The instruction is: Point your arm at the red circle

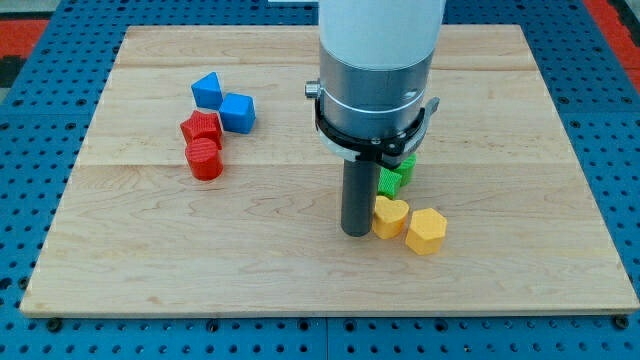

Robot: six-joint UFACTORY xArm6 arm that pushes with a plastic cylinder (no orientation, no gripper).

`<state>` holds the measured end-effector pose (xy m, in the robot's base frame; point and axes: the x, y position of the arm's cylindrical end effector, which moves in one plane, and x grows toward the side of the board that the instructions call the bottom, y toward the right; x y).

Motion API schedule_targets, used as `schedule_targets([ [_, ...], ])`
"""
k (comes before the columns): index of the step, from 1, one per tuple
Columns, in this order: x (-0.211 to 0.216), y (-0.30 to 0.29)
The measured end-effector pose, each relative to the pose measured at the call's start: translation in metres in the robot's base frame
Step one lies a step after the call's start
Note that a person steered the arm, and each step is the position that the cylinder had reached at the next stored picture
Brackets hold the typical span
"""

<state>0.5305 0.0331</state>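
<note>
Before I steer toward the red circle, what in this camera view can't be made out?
- Green blocks: mostly hidden behind the arm's housing; shape and count unclear.
- Arm above the housing: cut off by the view's top.
- My tip, beside the yellow heart: contact unclear.
- Red circle against the red block: border hard to separate.

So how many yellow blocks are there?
2: a yellow heart just right of my tip, and a yellow hexagon beside it. The arm may hide more.

Pale matt wooden board [300, 270]
</note>
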Motion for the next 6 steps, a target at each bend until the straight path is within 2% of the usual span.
schedule_targets([
  [3, -0.002, -0.002],
  [4, -0.012, -0.053],
  [5, -0.026, -0.137],
  [6, -0.064, -0.199],
])
